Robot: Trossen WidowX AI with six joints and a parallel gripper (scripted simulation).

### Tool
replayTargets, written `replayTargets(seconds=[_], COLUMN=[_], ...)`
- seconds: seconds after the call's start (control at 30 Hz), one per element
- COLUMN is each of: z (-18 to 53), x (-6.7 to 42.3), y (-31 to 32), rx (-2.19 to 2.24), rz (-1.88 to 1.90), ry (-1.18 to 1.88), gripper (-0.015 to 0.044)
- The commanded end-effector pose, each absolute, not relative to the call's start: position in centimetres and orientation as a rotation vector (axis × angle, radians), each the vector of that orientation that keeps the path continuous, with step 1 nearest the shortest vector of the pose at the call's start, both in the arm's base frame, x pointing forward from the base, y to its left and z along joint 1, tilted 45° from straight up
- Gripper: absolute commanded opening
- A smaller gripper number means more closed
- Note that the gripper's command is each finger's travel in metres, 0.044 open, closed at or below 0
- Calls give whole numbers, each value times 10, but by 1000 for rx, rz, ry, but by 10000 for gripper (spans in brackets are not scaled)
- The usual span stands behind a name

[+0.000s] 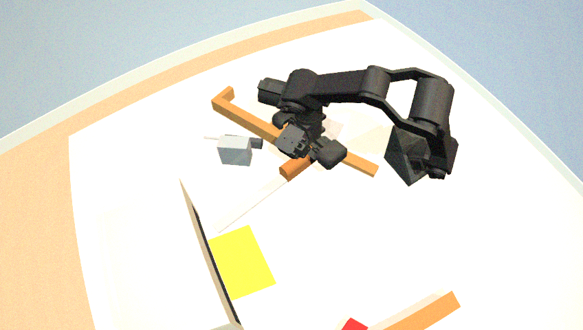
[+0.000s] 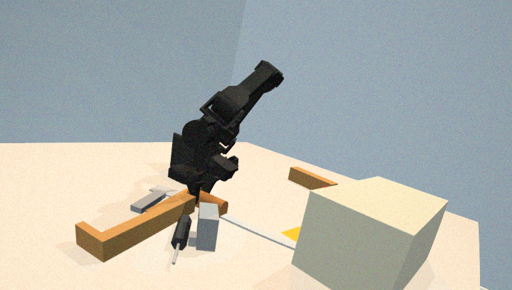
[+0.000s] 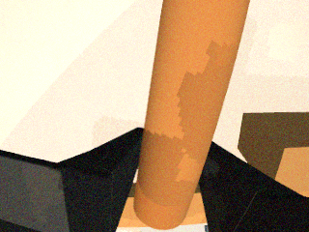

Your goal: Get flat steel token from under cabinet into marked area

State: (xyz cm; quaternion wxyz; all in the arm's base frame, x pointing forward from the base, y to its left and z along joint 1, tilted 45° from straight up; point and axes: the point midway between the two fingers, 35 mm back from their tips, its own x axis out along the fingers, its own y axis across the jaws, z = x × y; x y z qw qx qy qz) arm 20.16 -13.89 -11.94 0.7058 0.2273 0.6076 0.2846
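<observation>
gripper [image 3: 169, 184] clamped on orange cylinder handle [image 3: 193, 91], long axis toward cabinet [image 2: 366, 229]

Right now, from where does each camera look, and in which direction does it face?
Top: high above, looking down on the table; shows the whole arm, the cabinet and the yellow area.
Exterior: low at the side, facing the arm across the table; the gripper is shut on the orange cylinder.
Wrist: on the gripper, looking along its fingers at the cylinder.
All three views share the cylinder and the L-shaped orange bar.
</observation>
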Motion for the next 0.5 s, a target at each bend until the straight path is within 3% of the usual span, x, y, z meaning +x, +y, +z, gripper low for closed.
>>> replayTargets(seconds=[0.0,0.03,0.47], z=[-120,-120,-118], x=[202,202,217], y=[-139,-139,-140], rx=[504,504,532], rz=[632,632,611], ry=[1349,1349,1360], gripper=[26,0,0])
